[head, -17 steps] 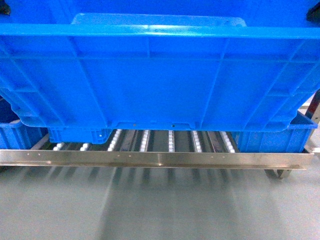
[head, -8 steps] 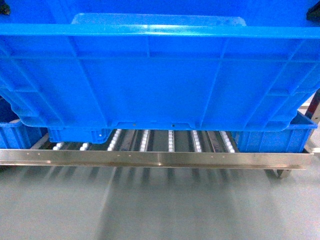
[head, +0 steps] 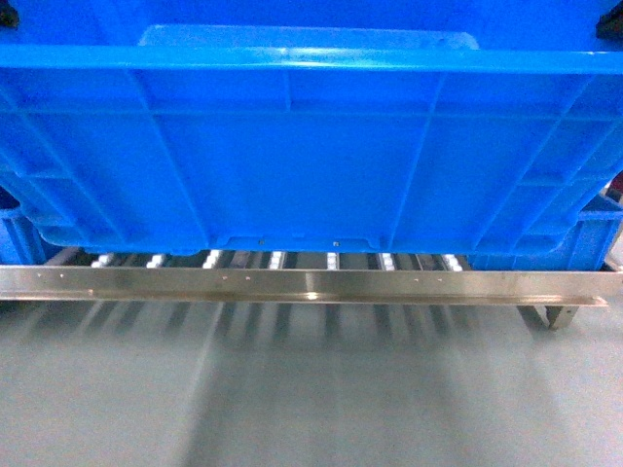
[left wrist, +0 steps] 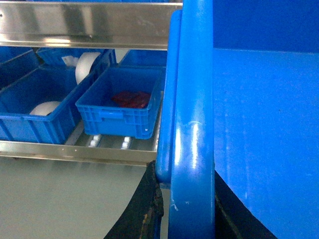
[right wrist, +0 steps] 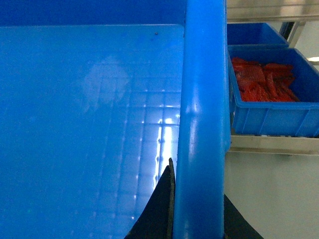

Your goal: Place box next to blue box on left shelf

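Observation:
The box, a large ribbed bright-blue crate, fills the upper head view and hangs just above the front of the left shelf. The shelf's white rollers show under the crate's bottom edge. My left gripper is shut on the crate's left rim, with one dark finger outside the wall. My right gripper is shut on the right rim. A blue box holding something red sits on the rack to the left. Another blue box of red items sits to the right.
Further blue bins with white rolls stand left on the rack, under a steel upper rail. A rack foot shows at the right. Grey floor lies in front of the rack.
The crate has moved back from the rack. Its bottom edge now covers most of the rollers, and the front rail sits higher in the head view.

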Robot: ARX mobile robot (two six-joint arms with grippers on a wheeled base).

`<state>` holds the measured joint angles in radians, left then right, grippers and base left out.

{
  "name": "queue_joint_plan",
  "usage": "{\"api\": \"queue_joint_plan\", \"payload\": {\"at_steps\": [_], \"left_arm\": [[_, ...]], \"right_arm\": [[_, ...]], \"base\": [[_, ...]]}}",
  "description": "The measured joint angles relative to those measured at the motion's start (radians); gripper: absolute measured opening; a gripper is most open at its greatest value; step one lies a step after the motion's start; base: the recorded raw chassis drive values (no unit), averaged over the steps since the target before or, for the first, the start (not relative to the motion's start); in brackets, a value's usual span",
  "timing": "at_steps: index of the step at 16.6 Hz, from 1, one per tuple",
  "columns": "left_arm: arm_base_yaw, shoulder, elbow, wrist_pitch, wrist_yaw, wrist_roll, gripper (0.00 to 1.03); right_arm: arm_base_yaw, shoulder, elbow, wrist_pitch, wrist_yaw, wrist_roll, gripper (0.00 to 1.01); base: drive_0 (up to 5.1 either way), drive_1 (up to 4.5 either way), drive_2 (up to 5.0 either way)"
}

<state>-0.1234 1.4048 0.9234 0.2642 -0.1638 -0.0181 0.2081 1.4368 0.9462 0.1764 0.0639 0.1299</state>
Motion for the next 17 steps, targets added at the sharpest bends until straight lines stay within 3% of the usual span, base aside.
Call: {"api": "queue_joint_plan", "payload": {"at_steps": [17], "left_arm": [[0.000, 0.000, 0.000, -0.002, 0.001, -0.001, 0.15]], "right_arm": [[0.000, 0.000, 0.000, -0.002, 0.000, 0.000, 0.07]], "base": [[0.0, 0.00, 0.0]]}}
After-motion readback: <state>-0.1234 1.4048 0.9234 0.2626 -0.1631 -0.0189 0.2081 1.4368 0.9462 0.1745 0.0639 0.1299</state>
